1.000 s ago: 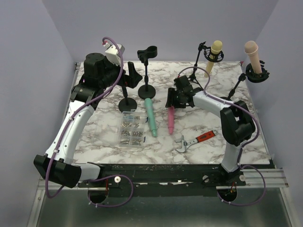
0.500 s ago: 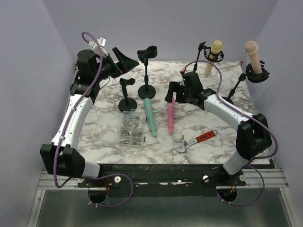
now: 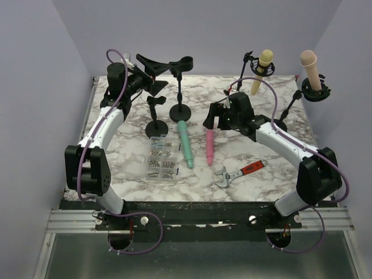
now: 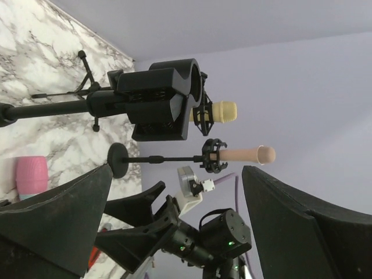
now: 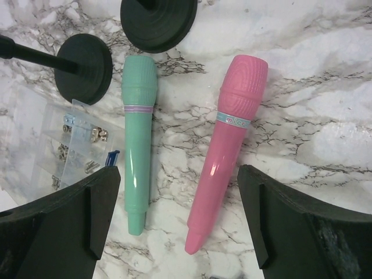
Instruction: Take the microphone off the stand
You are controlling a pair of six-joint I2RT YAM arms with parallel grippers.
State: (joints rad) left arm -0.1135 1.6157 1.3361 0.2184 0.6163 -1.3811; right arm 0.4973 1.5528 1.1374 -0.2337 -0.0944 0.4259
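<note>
Right end effector (image 5: 177, 174) hovers wide open and empty over the pink plastic microphone (image 5: 229, 145), which lies flat on the white marble counter (image 3: 250, 151). Left end effector (image 4: 176, 170) is raised, open and empty. Next, probably: grasp the empty black microphone stand in front of the left end effector.

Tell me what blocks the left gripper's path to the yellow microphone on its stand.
An empty black stand clip sits directly between the open left gripper and the yellow microphone.

Top camera overlooks whole table (image 3: 279, 168); right wrist looks down close at shared pink microphone (image 5: 228, 151); left wrist faces sideways
</note>
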